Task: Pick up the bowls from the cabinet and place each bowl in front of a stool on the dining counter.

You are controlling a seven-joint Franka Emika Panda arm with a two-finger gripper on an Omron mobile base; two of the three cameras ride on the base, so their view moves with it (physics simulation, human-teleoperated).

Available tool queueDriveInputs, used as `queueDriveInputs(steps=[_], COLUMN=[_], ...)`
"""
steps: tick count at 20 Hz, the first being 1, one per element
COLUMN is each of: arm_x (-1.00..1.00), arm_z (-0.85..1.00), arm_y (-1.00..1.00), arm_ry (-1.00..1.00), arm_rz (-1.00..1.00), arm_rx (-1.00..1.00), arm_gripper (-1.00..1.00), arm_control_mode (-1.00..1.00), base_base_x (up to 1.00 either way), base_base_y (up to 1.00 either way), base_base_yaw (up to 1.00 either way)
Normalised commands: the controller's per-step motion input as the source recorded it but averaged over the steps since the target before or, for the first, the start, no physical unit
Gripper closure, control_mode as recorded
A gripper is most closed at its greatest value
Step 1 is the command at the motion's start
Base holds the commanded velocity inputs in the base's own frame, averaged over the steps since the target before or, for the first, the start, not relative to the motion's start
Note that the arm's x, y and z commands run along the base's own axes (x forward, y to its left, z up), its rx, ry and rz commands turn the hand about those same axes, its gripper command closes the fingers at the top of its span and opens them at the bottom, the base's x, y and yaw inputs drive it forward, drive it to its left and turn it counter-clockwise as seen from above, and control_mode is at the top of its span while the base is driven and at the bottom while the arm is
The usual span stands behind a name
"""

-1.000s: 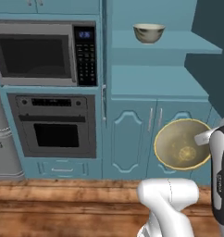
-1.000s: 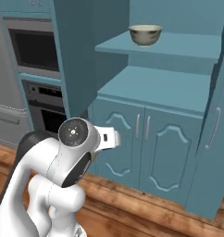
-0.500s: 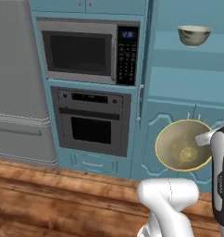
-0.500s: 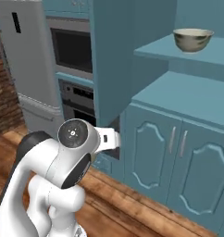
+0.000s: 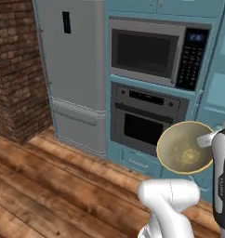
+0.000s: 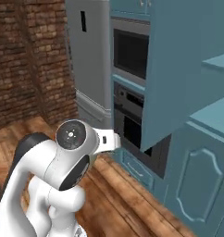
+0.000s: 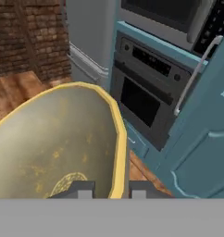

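A tan-yellow bowl (image 5: pixel 184 148) hangs in the air at the right of the left base view, tipped so its inside faces the camera. My gripper (image 5: pixel 208 138) is shut on its right rim. In the hand view the bowl (image 7: pixel 53 139) takes up the left half, with its yellow rim pinched in my gripper (image 7: pixel 109 190). The teal cabinet (image 6: pixel 202 176) stands to the right, its panelled door (image 7: pixel 202 152) and thin handle (image 7: pixel 193 76) close by. The stool and the dining counter are out of view.
A grey fridge (image 5: pixel 72 74) stands left of the column with the built-in microwave (image 5: pixel 149 51) and oven (image 5: pixel 144 123). A brick wall (image 5: pixel 14 69) closes the far left. Wood floor (image 5: pixel 54 186) lies open ahead of the base.
The base has turned left, so the whole scene slid right: the cabinet shelf with the second bowl left the picture, and fridge and brick wall came in. The held bowl stays in the gripper.
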Motion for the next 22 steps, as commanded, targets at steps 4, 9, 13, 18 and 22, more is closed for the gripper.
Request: queueDriveInputs(steps=[4, 9, 13, 18, 22], arm_x=[0.00, 0.00, 0.00, 0.00, 0.00], arm_z=[0.00, 0.00, 0.00, 0.00, 0.00], arm_y=[0.00, 0.00, 0.00, 0.00, 0.00], arm_ry=[0.00, 0.00, 0.00, 0.00, 0.00], arm_rz=[0.00, 0.00, 0.00, 0.00, 0.00], arm_rx=[0.00, 0.00, 0.00, 0.00, 0.00], arm_gripper=[1.00, 1.00, 1.00, 1.00, 1.00], arm_control_mode=[1.00, 1.00, 1.00, 1.00, 1.00], base_base_x=[0.00, 0.05, 0.14, 0.40, 0.78], base_base_y=[0.28, 0.31, 0.23, 0.12, 0.09], base_base_yaw=[0.61, 0.58, 0.56, 0.49, 0.40])
